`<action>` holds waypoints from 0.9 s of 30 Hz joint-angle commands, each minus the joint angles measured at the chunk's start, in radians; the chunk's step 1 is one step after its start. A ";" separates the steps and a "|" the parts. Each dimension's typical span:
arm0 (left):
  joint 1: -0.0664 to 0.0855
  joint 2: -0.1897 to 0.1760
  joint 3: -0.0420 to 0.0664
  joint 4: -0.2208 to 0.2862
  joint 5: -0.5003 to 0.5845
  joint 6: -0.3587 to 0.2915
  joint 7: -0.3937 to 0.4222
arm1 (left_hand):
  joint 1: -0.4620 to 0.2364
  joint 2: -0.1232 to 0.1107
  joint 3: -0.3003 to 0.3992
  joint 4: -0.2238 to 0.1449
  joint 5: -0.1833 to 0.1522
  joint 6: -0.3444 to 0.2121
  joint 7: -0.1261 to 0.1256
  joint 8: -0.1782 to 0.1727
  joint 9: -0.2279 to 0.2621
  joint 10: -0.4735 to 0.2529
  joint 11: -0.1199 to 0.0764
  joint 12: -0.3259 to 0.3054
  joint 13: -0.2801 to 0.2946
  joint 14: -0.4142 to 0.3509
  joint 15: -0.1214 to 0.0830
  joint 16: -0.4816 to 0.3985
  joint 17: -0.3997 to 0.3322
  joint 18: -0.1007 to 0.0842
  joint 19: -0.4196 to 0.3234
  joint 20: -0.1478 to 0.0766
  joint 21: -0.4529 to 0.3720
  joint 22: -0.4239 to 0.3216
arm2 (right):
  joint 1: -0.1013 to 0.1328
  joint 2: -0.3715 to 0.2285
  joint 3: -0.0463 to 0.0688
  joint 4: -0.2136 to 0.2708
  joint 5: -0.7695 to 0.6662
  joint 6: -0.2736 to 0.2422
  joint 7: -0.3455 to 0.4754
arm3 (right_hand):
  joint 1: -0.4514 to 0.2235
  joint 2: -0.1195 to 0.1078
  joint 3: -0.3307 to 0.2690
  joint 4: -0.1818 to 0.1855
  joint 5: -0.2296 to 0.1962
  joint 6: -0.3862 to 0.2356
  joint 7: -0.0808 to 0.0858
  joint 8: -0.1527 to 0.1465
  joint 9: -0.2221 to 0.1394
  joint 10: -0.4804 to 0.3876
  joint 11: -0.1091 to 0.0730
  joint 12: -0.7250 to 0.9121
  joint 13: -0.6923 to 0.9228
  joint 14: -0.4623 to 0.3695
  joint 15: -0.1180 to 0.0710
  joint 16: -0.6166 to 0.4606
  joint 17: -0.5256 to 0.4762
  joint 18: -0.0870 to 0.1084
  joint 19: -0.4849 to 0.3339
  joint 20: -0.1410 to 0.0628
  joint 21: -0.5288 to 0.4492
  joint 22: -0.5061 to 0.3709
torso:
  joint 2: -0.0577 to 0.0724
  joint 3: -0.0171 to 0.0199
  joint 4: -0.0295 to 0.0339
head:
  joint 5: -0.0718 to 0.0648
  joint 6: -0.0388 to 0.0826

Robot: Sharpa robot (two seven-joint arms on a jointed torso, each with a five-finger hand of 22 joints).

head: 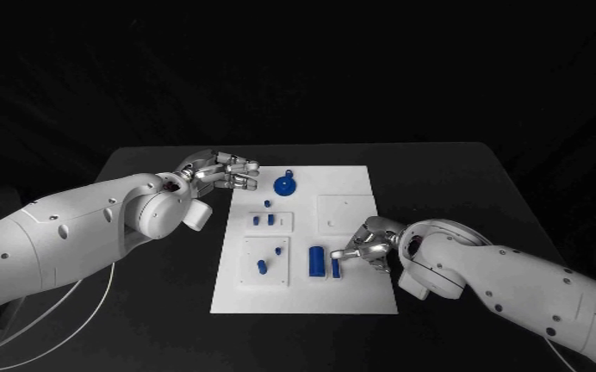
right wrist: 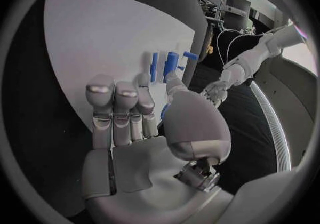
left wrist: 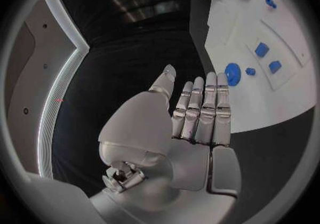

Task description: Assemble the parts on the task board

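Observation:
The white task board (head: 351,293) lies in the middle of the black table. A round blue part (head: 286,186) with a small knob sits near its far edge, also seen as the round blue part (left wrist: 232,71). Small blue parts (head: 263,218) stand in a raised plate, and two more (head: 262,265) lie on a nearer plate. Two long blue parts (head: 317,260) stand side by side near the middle, seen again as long parts (right wrist: 170,64). My right hand (head: 367,247) hovers beside them, fingers curled, holding nothing. My left hand (head: 224,171) is at the board's far left corner, fingers straight, holding nothing.
A blank raised square plate (head: 344,213) sits on the board's right half, just beyond my right hand. Black table (head: 162,320) surrounds the board. A white cable (head: 75,320) runs below my left arm.

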 commanded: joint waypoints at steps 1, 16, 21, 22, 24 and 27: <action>0.001 0.003 0.001 -0.003 -0.006 -0.010 0.028 | -0.007 -0.001 -0.005 0.001 -0.001 -0.003 0.002 -0.003 0.000 -0.004 -0.003 0.001 0.002 -0.004 -0.002 -0.003 0.002 -0.017 -0.004 0.001 0.000 0.000 | 0.008 -0.006 0.007 -0.021 0.099 -0.069 0.096 | 0.000 -0.009 -0.016 0.021 0.008 -0.012 0.004 -0.002 -0.007 -0.012 -0.001 -0.010 -0.014 -0.001 0.010 -0.006 -0.002 0.014 0.054 0.007 -0.006 -0.001 | -0.002 -0.0006 0.0001 | -0.001 0.010; 0.008 -0.004 0.001 -0.010 0.035 -0.094 0.092 | -0.005 -0.003 -0.006 0.002 -0.002 0.004 0.000 -0.003 0.000 0.001 -0.005 0.001 0.002 -0.002 -0.003 -0.003 0.002 -0.018 -0.005 0.000 -0.001 -0.001 | 0.137 0.008 0.039 -0.221 0.452 -0.140 0.313 | 0.034 0.097 -0.021 -0.123 0.011 0.001 0.005 -0.003 -0.029 -0.123 -0.001 -0.310 -0.296 -0.026 0.010 -0.274 -0.138 0.036 0.030 0.008 -0.459 -0.278 | -0.031 -0.0083 -0.0094 | -0.002 0.051; 0.015 0.006 0.001 -0.030 0.118 -0.184 0.131 | 0.002 -0.015 -0.007 -0.001 -0.009 -0.031 -0.001 -0.004 -0.002 -0.026 0.000 0.001 0.002 -0.045 0.009 -0.004 -0.003 -0.013 -0.013 0.010 -0.007 -0.003 | 0.177 0.072 0.040 -0.369 0.652 -0.106 0.441 | 0.048 0.117 0.006 -0.190 0.070 -0.001 0.022 -0.001 -0.093 -0.107 0.044 -0.711 -0.720 -0.132 0.073 -0.572 -0.389 0.034 -0.072 0.079 -0.758 -0.630 | -0.051 -0.0141 -0.0151 | 0.001 0.053; 0.016 0.009 0.001 -0.037 0.128 -0.191 0.135 | 0.003 -0.017 -0.007 -0.001 -0.009 -0.042 -0.005 -0.005 -0.002 -0.029 -0.001 0.001 0.002 -0.060 0.011 -0.004 -0.004 -0.013 -0.020 0.014 -0.011 -0.004 | 0.181 0.086 0.040 -0.395 0.678 -0.097 0.465 | 0.050 0.127 0.010 -0.189 0.088 -0.013 0.034 -0.004 -0.098 -0.158 0.058 -0.784 -0.783 -0.189 0.096 -0.619 -0.427 0.025 -0.131 0.095 -0.734 -0.672 | -0.054 -0.0150 -0.0155 | 0.002 0.052; 0.017 0.016 0.001 -0.053 0.142 -0.202 0.142 | 0.002 -0.017 -0.006 -0.001 -0.011 -0.059 -0.008 -0.005 -0.003 -0.040 0.000 0.001 0.002 -0.083 0.014 -0.004 -0.005 -0.014 -0.035 0.020 -0.021 -0.007 | 0.186 0.114 0.040 -0.445 0.722 -0.078 0.511 | 0.064 0.139 0.022 -0.197 0.104 -0.054 0.041 -0.003 -0.101 -0.212 0.098 -0.924 -0.932 -0.293 0.150 -0.732 -0.533 0.015 -0.297 0.146 -0.758 -0.780 | -0.058 -0.0155 -0.0152 | 0.003 0.056; 0.018 0.025 0.001 -0.071 0.154 -0.207 0.148 | 0.002 -0.018 -0.005 0.000 -0.013 -0.101 -0.014 -0.008 -0.006 -0.076 -0.003 0.001 0.000 -0.113 0.014 -0.004 -0.007 -0.016 -0.054 0.028 -0.034 -0.010 | 0.190 0.142 0.041 -0.495 0.754 -0.063 0.553 | 0.076 0.136 0.026 -0.208 0.108 -0.121 0.037 0.002 -0.102 -0.296 0.130 -1.007 -1.072 -0.391 0.192 -0.845 -0.665 0.009 -0.448 0.205 -0.738 -0.891 | -0.064 -0.0155 -0.0152 | 0.003 0.061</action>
